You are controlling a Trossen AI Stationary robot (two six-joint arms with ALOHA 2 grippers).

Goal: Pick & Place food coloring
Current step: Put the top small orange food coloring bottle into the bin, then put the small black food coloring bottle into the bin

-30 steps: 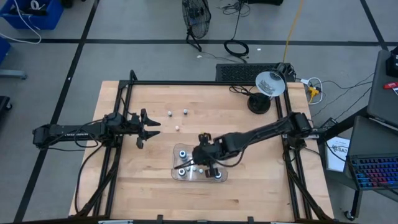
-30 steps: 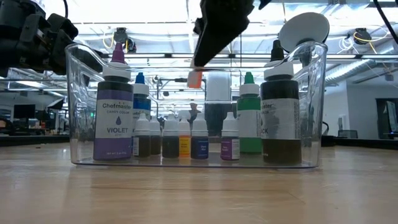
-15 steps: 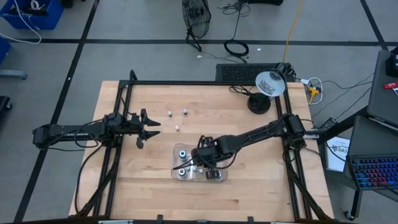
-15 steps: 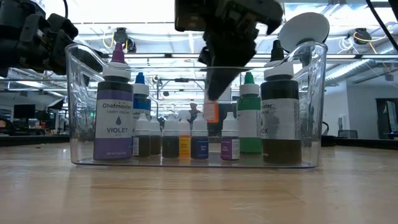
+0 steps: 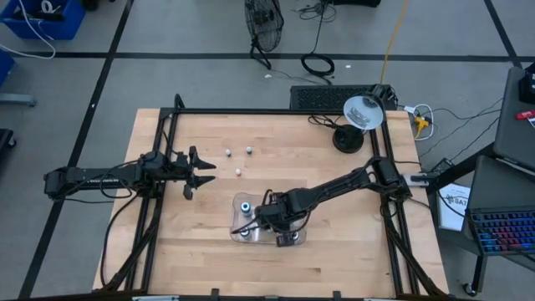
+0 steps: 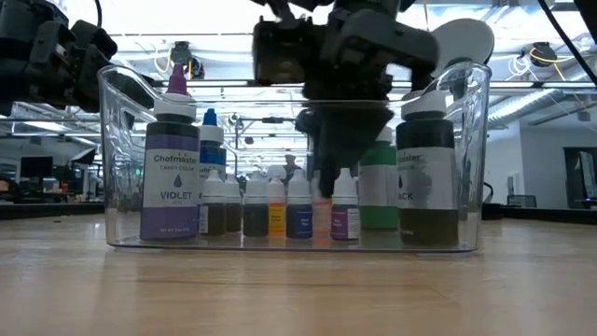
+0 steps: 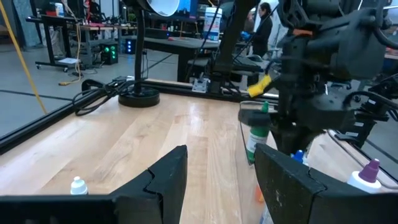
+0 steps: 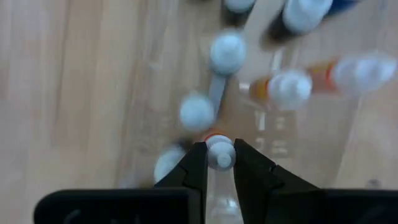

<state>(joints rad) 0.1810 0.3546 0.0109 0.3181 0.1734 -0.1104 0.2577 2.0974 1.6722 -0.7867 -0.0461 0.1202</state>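
Observation:
A clear plastic tray (image 6: 121,140) stands on the table's near middle (image 5: 291,238). It holds food coloring: tall bottles such as the violet one (image 6: 170,177) and the black one (image 6: 427,173), and a row of small bottles (image 6: 266,210). My right gripper (image 6: 326,182) reaches down into the tray, shut on a small orange bottle (image 6: 322,215) that stands in that row. Three small loose bottles (image 5: 238,171) stand on the far left-centre of the table. My left gripper (image 5: 205,173) waits open and level at the table's left. My right gripper pinches the orange bottle's white cap (image 8: 219,154) between its two fingertips (image 8: 198,163). The fingers come from above, pointing steeply down. The bottle hangs upright below them, low among the tray's small bottles; whether its base rests on the tray floor I cannot tell.
A desk lamp (image 5: 361,113) with a round black base (image 5: 347,140) stands at the far right of the table. Black frame rails (image 5: 159,167) run along the left and right sides. Bare wood lies left of and in front of the tray.
My right gripper has gone down from above the tray's rim into the tray and has tipped steeper, staying shut on the orange bottle. The bottle has sunk from above the other bottles' tops to the height of the small row.

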